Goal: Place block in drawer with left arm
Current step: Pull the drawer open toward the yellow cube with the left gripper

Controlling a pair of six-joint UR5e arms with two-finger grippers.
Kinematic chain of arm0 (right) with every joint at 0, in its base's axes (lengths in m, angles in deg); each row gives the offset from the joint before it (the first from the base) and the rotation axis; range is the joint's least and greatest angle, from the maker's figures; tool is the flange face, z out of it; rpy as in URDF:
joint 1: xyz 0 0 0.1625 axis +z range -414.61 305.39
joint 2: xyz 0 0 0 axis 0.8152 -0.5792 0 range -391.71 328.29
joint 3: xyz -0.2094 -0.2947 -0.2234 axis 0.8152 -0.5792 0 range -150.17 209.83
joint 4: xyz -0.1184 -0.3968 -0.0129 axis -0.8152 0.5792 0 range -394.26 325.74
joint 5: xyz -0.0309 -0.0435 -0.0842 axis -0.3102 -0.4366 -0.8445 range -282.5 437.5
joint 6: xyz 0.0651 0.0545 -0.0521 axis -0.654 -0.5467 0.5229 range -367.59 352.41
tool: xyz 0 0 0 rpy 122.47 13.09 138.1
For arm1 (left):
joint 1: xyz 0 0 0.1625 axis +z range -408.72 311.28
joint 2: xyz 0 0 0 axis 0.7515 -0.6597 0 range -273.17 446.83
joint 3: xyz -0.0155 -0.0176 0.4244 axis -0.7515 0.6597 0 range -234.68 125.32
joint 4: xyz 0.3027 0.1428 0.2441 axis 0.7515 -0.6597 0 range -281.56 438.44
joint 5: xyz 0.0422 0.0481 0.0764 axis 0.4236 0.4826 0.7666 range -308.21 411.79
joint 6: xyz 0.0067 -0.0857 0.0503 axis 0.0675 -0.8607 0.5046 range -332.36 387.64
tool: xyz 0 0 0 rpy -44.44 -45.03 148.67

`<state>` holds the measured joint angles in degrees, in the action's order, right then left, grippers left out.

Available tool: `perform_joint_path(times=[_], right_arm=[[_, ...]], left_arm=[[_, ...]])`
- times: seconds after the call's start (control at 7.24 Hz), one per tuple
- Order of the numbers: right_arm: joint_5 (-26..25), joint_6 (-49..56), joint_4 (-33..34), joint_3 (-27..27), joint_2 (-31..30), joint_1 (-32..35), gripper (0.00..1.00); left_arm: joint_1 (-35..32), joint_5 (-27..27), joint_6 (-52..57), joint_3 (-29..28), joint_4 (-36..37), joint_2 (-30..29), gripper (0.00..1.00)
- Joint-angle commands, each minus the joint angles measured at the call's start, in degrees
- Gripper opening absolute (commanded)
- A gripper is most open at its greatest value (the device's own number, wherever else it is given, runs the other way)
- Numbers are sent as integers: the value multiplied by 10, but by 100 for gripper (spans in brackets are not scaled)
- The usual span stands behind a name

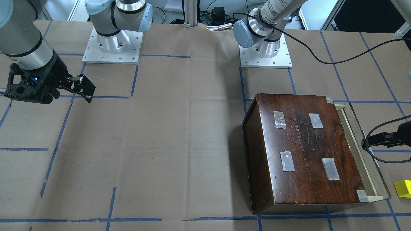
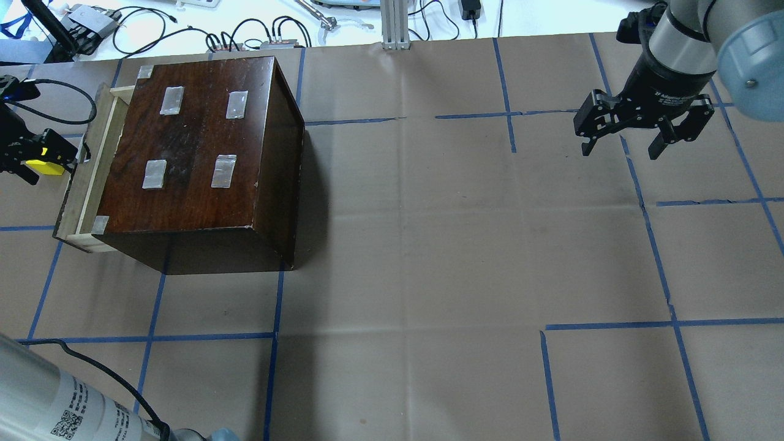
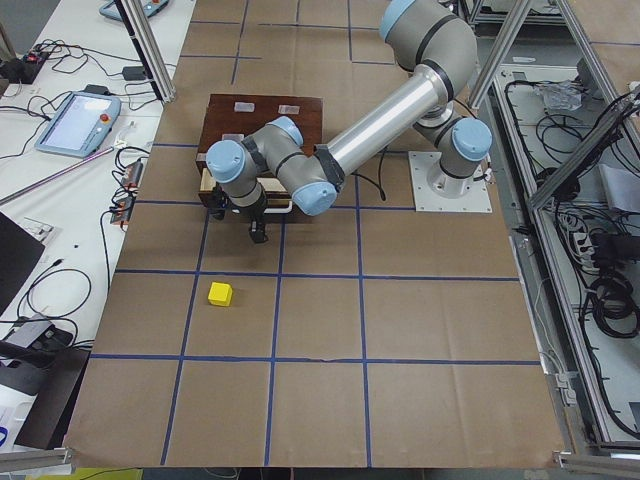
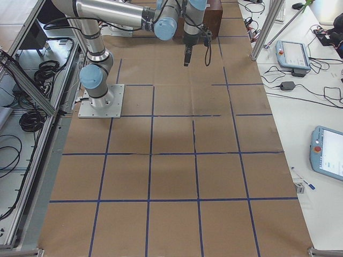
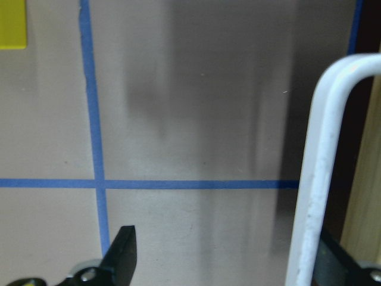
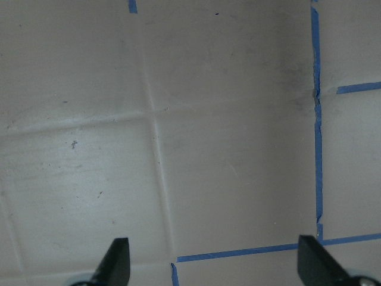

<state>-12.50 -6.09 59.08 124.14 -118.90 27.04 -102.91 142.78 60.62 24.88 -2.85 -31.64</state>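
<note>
Blue tape grid (image 2: 367,120) on brown paper (image 2: 429,245)

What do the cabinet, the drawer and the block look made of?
The cabinet: dark wood, glossy varnish, with visible grain and sheen. The drawer: pale bare wood, matte. The block: bright yellow with plain, even faces, perhaps plastic or painted wood; I cannot tell.

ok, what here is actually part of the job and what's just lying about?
Job: block, on the table; drawer, partly open; white handle; left gripper, open at the handle; cabinet.
Lying about: right gripper, open, far from the cabinet; tape patches on the cabinet top; pendant on the side bench.
</note>
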Motion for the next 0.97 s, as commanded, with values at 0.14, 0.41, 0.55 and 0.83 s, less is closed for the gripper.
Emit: perform_joint_path(times=[0.14, 0.41, 0.55, 0.83], right_arm=[[0, 0, 0, 0, 0, 0, 100], [0, 0, 0, 0, 0, 0, 100], [0, 0, 0, 0, 0, 0, 100], [0, 0, 0, 0, 0, 0, 100]], left_arm=[[12, 2, 10, -15, -1, -10, 99], [19, 2, 31, -17, 0, -15, 99], [22, 8, 31, -19, 0, -16, 99], [22, 19, 31, -28, 0, -17, 99]])
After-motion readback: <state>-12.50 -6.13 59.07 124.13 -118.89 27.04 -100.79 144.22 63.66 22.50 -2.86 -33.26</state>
